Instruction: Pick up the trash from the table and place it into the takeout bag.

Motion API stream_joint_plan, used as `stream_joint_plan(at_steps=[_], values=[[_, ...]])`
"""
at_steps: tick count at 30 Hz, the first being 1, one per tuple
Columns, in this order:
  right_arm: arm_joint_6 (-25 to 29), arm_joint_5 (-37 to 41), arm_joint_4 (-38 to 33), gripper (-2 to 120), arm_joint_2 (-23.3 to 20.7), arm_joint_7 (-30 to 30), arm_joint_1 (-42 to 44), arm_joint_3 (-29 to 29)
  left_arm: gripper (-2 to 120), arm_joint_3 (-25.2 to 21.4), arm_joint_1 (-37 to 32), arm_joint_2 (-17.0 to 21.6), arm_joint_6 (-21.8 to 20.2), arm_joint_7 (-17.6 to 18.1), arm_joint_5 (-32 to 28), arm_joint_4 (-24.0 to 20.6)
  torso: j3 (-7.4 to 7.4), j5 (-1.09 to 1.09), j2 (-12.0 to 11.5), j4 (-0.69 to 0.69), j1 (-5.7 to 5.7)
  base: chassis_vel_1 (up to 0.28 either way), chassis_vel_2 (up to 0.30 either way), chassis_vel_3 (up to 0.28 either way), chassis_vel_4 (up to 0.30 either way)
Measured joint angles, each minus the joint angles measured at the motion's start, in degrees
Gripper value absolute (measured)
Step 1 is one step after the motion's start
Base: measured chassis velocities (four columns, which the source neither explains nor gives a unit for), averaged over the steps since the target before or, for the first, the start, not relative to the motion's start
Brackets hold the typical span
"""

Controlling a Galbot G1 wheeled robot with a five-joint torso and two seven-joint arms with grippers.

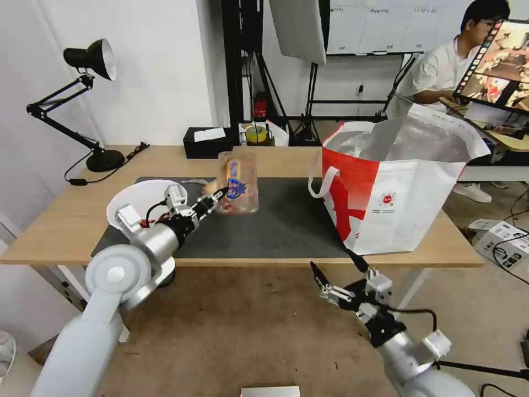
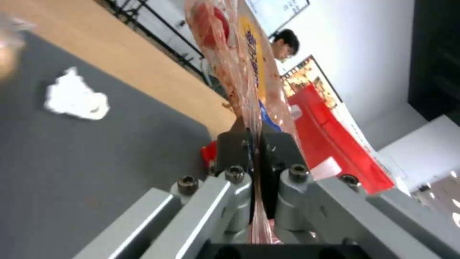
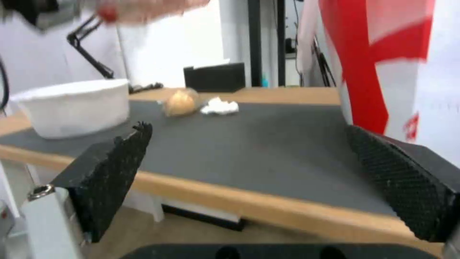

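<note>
My left gripper (image 1: 218,197) is shut on the edge of a clear plastic tray (image 1: 238,183) smeared with red food scraps, held tilted in the air above the dark mat (image 1: 275,226). In the left wrist view the tray (image 2: 239,54) rises from between the closed fingers (image 2: 232,149). A white bowl (image 1: 138,201) sits at the mat's left end. A knotted bag with a tan lump (image 3: 181,102) and a crumpled tissue (image 3: 219,107) lie on the mat. The takeout bag (image 1: 397,193) stands open on the table's right. My right gripper (image 1: 339,270) hangs open just in front of and a little above the table's front edge (image 3: 268,201).
A black tissue box (image 1: 208,142) sits at the table's back edge, with a roll of tape (image 1: 256,133) beside it. A black desk lamp (image 1: 93,110) stands at the back left. A cardboard box with cables (image 1: 504,242) lies on the floor to the right.
</note>
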State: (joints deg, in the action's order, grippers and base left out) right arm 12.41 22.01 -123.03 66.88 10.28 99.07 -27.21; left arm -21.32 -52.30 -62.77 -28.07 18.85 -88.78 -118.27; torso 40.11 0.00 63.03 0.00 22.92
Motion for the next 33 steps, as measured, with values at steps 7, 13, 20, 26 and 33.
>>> stream_joint_plan(at_steps=[7, 13, 20, 26, 33], values=[[3.0, -1.7, 4.1, 100, -0.1, 2.2, -0.1, -0.7, 0, 4.7, 8.7, 0.5, 0.7, 0.0, -1.6, 2.5, 0.00, 0.01, 0.0, 0.00, 0.00, 0.000, 0.000, 0.000, 0.000], [3.4, -1.7, 4.6, 100, -0.6, 3.3, 0.2, -1.5, 0, 8.3, 15.1, 0.2, 1.3, 0.0, -2.6, 4.7, 0.00, 0.01, 0.0, 0.00, 0.00, 0.000, 0.000, 0.000, 0.000], [3.5, -1.5, 4.9, 100, -0.5, 4.5, 0.4, -1.2, 0, 12.8, 21.3, -1.2, 2.0, -0.1, -3.1, 7.4, 0.00, 0.01, 0.0, 0.00, 0.00, 0.000, 0.000, 0.000, 0.000], [3.5, -1.5, 4.9, 100, -0.2, 4.6, 0.4, -1.1, 0, 17.9, 29.4, -5.4, 3.1, -0.2, -2.7, 12.6, 0.00, 0.01, 0.0, 0.00, 0.01, 0.000, 0.000, 0.000, 0.000], [3.5, -1.5, 4.9, 100, 0.2, 4.7, 0.7, -1.0, 0, 22.8, 35.8, -9.5, 4.0, -0.3, -1.6, 18.2, 0.00, 0.02, 0.0, 0.00, 0.00, 0.000, 0.000, 0.000, 0.000]])
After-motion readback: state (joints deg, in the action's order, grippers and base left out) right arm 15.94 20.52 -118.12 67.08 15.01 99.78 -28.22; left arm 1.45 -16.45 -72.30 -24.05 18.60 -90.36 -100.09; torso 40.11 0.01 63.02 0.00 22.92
